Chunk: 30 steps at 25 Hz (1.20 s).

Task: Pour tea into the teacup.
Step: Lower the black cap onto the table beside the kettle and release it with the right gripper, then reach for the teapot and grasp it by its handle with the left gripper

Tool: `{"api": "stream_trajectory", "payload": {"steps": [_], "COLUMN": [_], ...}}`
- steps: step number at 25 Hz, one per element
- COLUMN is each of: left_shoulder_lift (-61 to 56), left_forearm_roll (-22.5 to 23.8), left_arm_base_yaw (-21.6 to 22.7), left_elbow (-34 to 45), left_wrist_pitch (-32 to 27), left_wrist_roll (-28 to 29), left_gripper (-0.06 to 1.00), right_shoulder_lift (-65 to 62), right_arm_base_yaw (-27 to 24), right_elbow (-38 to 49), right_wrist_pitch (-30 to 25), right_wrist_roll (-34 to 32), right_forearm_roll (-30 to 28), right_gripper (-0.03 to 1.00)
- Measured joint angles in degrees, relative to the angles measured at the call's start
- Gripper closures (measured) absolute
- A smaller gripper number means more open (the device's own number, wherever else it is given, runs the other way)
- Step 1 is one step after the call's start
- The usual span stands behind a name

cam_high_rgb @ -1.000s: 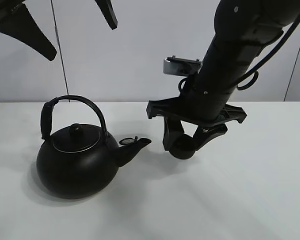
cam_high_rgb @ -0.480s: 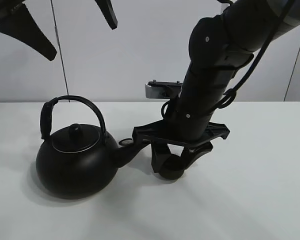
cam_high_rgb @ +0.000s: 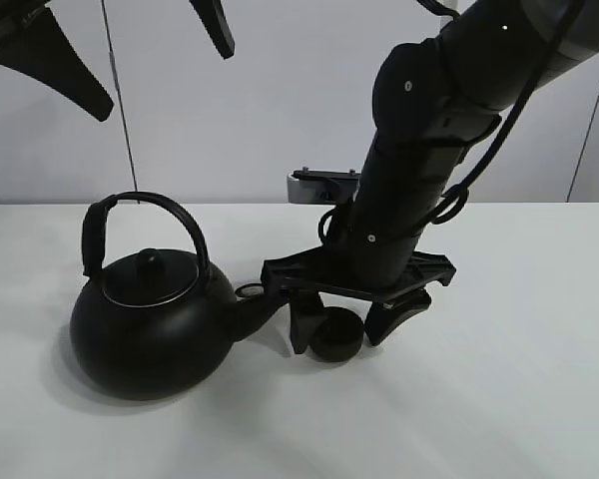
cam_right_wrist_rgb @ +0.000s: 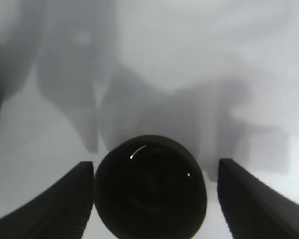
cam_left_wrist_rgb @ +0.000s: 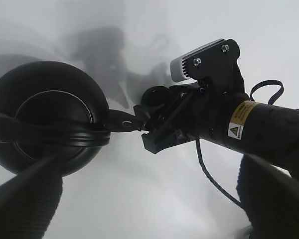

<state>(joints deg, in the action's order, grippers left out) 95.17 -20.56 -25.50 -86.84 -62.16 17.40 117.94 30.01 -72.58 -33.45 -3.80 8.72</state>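
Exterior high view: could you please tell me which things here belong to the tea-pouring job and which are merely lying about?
Part of the job:
- teacup, between the jaws of the open right gripper
- kettle, beside it, spout towards the cup
- left gripper, open, raised above the kettle

Merely there:
- table
- wall behind
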Motion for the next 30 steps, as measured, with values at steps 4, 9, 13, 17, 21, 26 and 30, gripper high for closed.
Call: {"api": "stream_trajectory", "payload": {"steps": [4, 9, 13, 17, 21, 26, 30], "left_shoulder_lift": [0.00, 0.00, 0.00, 0.00, 0.00, 0.00, 0.00], "left_forearm_roll": [0.00, 0.00, 0.00, 0.00, 0.00, 0.00, 0.00], "left_arm_base_yaw": [0.00, 0.00, 0.00, 0.00, 0.00, 0.00, 0.00], "left_elbow": [0.00, 0.00, 0.00, 0.00, 0.00, 0.00, 0.00], "left_wrist_pitch": [0.00, 0.04, 0.04, 0.04, 0.04, 0.04, 0.04], "left_wrist_roll": [0.00, 0.00, 0.00, 0.00, 0.00, 0.00, 0.00], "left_gripper": [0.26, 0.26, 0.26, 0.26, 0.26, 0.26, 0.26], "right_shoulder_lift": [-1.02, -6.01, -10.30, -12.68, -12.68, -11.82, -11.43], "right_arm_base_yaw": [0.06, -0.67, -3.97, -7.16, -7.46, -9.45, -14.12], "right_elbow": [0.00, 0.06, 0.06, -2.17, -7.51, -13.87, -14.79], "right_wrist_pitch": [-1.56, -4.83, -7.30, -10.10, -13.54, -19.38, -24.37], "right_wrist_roll": [0.00, -0.50, -0.62, -0.64, -1.33, -3.49, -3.66], "right_forearm_roll": [0.01, -0.92, -1.07, -2.35, -5.09, -7.66, -7.14], "right_gripper": [0.41, 0.40, 0.40, 0.40, 0.40, 0.40, 0.40]}}
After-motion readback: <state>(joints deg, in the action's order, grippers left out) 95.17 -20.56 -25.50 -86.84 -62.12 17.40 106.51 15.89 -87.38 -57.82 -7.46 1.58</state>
